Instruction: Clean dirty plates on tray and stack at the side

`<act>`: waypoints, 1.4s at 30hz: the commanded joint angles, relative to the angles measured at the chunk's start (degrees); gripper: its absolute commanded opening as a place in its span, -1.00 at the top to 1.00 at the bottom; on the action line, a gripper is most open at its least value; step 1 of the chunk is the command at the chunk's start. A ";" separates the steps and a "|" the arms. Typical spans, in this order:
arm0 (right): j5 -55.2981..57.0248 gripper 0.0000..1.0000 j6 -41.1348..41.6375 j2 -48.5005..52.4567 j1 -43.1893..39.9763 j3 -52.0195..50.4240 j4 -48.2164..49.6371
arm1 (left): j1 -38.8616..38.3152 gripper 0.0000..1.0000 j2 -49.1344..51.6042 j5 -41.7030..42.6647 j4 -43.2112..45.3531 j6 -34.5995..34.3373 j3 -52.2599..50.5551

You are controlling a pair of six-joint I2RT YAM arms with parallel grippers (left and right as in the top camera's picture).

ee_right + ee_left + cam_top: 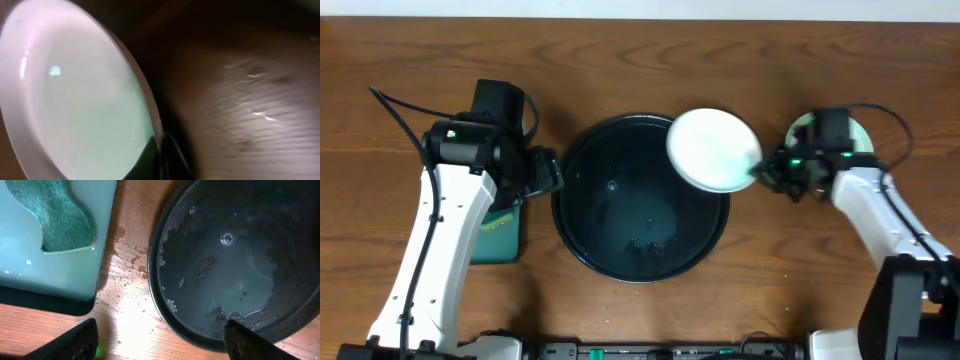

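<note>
Pinching a plate (713, 150) by its right rim, the right gripper (760, 175) holds it over the tray's far right edge. The tray (620, 255) is wet and has no other plate in it, so the job looks nearly done. The held plate shows no smears and, I judge, only needs to go onto the stack (863, 135) at the right, mostly hidden under the arm. The left gripper (542, 170) hangs spread and empty at the tray's left edge, near the sponge (60, 215). Count: two trays, one held plate, one sponge, and at least one stacked plate; I cannot tell how many.
</note>
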 commanded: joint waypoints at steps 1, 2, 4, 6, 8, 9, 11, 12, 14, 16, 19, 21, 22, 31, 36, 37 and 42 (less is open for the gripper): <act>1.51 0.97 -7.10 -1.11 -4.50 5.46 -6.12 | -0.11 -0.61 0.11 0.15 -0.20 0.07 -0.13; 3.80 0.97 -7.89 -1.11 -5.09 6.91 -8.70 | -0.11 -0.61 0.11 0.17 -0.20 0.07 -0.13; 8.13 0.97 -9.46 -1.14 -5.07 9.60 -12.61 | -0.11 -0.61 0.11 0.15 -0.17 0.07 -0.13; 11.61 0.97 -10.84 -1.14 -4.00 12.26 -15.87 | -0.11 -0.62 0.11 0.15 -0.15 0.07 -0.13; 13.97 0.97 -11.54 -1.14 -2.38 14.29 -18.01 | -0.11 -0.61 0.11 0.15 0.00 0.07 -0.13; 15.28 0.97 -12.26 -1.14 -1.07 15.30 -18.75 | -0.11 -0.61 0.11 0.15 0.04 0.07 -0.13; 17.51 0.97 -13.05 -1.14 1.57 16.57 -19.41 | -0.11 -0.61 0.11 0.15 0.17 0.07 -0.13; 18.71 0.97 -13.46 -1.11 3.41 17.05 -19.41 | -0.11 -0.61 0.11 0.15 0.24 0.07 -0.13; 20.24 0.97 -14.12 -1.11 6.78 17.57 -19.17 | -0.11 -0.61 0.11 0.15 0.26 0.07 -0.13; 22.21 0.97 -14.56 -1.11 10.16 17.68 -18.49 | -0.11 -0.62 0.11 0.15 0.26 0.09 -0.13; 25.77 0.97 -15.41 -1.11 15.34 17.68 -17.20 | -0.11 -0.61 0.11 0.15 0.26 0.07 -0.13; 28.81 0.97 -16.15 -1.11 18.18 17.68 -16.44 | -0.11 -0.61 0.11 0.15 0.26 0.09 -0.13; 30.10 0.97 -16.94 -1.11 19.34 17.68 -16.06 | -0.11 -0.62 0.11 0.15 0.26 0.09 -0.13; 48.46 0.97 -21.46 -1.11 30.99 17.75 -14.82 | -0.11 -0.61 0.11 0.13 0.66 0.09 -0.13; 63.17 0.98 -23.52 -1.11 39.65 17.75 -14.45 | -0.11 -0.61 0.11 0.13 0.68 0.09 -0.13; 66.42 0.97 -23.50 -1.11 41.31 17.75 -14.45 | -0.11 -0.61 0.11 0.13 0.70 0.09 -0.13; 81.46 0.97 -25.57 -1.11 49.33 17.75 -13.92 | -0.11 -0.61 0.11 0.13 0.70 0.09 -0.13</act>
